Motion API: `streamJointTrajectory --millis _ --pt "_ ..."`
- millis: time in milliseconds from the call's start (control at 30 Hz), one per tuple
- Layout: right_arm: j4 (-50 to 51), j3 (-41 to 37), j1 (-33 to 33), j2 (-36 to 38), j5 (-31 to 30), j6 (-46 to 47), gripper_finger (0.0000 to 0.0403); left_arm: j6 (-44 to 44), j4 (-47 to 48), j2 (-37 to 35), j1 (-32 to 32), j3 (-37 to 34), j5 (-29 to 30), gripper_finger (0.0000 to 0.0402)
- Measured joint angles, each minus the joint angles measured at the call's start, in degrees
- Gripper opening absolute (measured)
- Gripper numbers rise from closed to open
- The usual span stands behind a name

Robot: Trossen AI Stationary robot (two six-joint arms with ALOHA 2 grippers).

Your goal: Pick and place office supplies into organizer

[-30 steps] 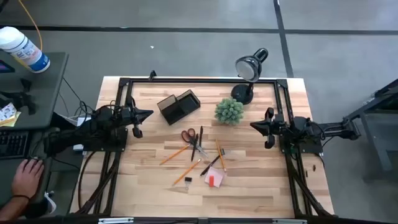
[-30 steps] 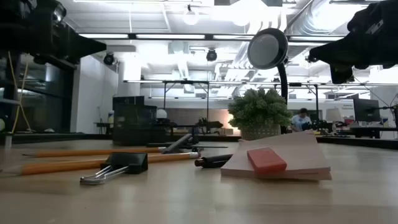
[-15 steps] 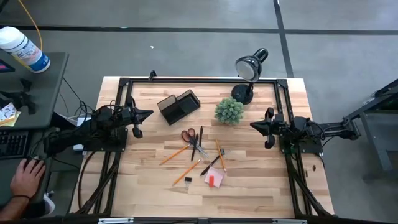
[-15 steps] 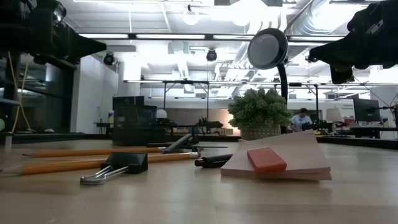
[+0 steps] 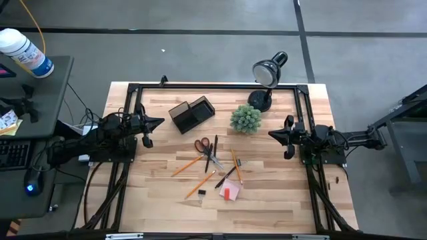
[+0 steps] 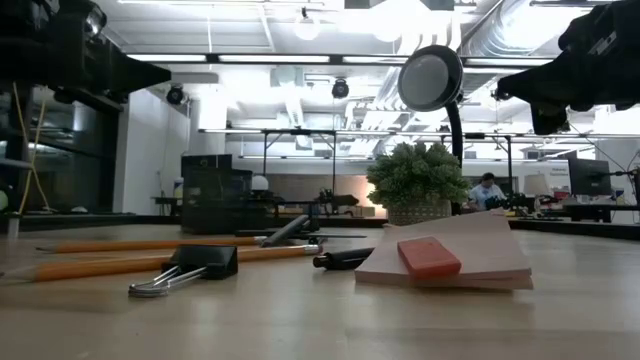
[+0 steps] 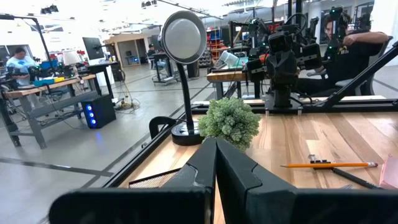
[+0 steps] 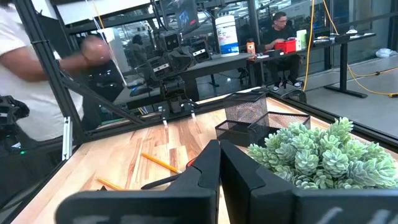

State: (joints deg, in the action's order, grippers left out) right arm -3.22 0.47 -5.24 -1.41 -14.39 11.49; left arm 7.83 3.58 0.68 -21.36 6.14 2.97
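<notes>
Almost nothing on the table has changed over the last second: both arms sit where they sat, and every supply lies where it lay. The one difference is off the table, at the far left, where a person's hand that rested by the side desk is now gone. For the task that means no step has begun; nothing is in the organizer yet, by my reading.

The left gripper (image 5: 157,122) hovers at the table's left edge, fingers pressed together and holding nothing. The organizer (image 5: 191,114) stands just ahead of its tip, slightly toward the far edge, the nearest task thing to it.

Further right, between the two grippers and nearer the front edge than either, the supplies lie in a loose cluster: orange-handled scissors (image 5: 203,145), pencils (image 5: 187,165), black pens (image 5: 227,176), a binder clip (image 5: 201,193) and the pink sticky-note pad (image 5: 230,193). The scissors lie closest to the organizer, the pad farthest.

The plant (image 5: 246,119) stands between the organizer and the right gripper (image 5: 273,134), with the desk lamp (image 5: 268,72) behind it. The right gripper hangs at the right edge, likewise shut and empty; the pens and pad lie ahead of it, toward the front edge.
</notes>
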Motion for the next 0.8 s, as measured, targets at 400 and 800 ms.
streamJointTrajectory --millis 400,800 --pt "0.0 0.0 0.0 0.0 0.0 0.0 0.0001 0.0 0.0 0.0 0.0 0.0 0.0 0.0001" --pt "0.0 0.0 0.0 0.0 0.0 0.0 0.0007 0.0 0.0 0.0 0.0 0.0 0.0 0.0001"
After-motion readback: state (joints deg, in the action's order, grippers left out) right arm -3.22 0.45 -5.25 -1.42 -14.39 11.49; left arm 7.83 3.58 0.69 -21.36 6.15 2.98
